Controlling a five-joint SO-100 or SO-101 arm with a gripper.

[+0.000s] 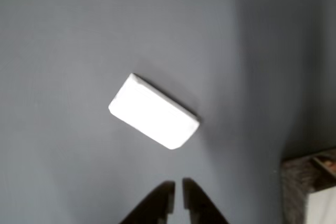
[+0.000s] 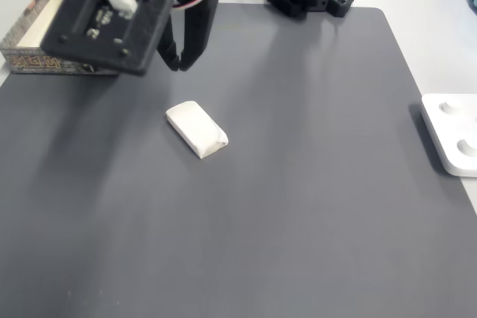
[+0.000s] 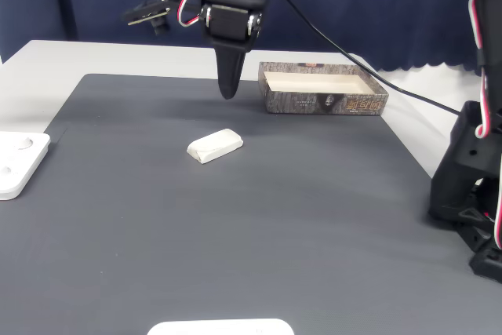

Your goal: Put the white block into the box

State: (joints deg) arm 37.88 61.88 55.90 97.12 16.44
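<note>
The white block [image 1: 154, 111] lies flat and askew on the dark grey mat, also seen in both fixed views [image 2: 197, 129] [image 3: 215, 145]. My gripper [image 1: 178, 203] hangs above the mat a short way from the block, not touching it. Its black fingers are shut with only a thin slit between them and hold nothing. In both fixed views the gripper [image 2: 179, 63] [image 3: 228, 90] points down between the block and the box. The box [image 3: 321, 100] stands open at the mat's edge, with a patterned outside and a pale inside; it also shows as [image 2: 37, 42] and a corner [image 1: 307, 182].
A glossy white plastic device [image 2: 453, 135] [image 3: 17, 164] sits off the mat's side. Another white object [image 3: 220, 327] pokes in at the near edge. The black arm base [image 3: 471, 194] with cables stands at the right.
</note>
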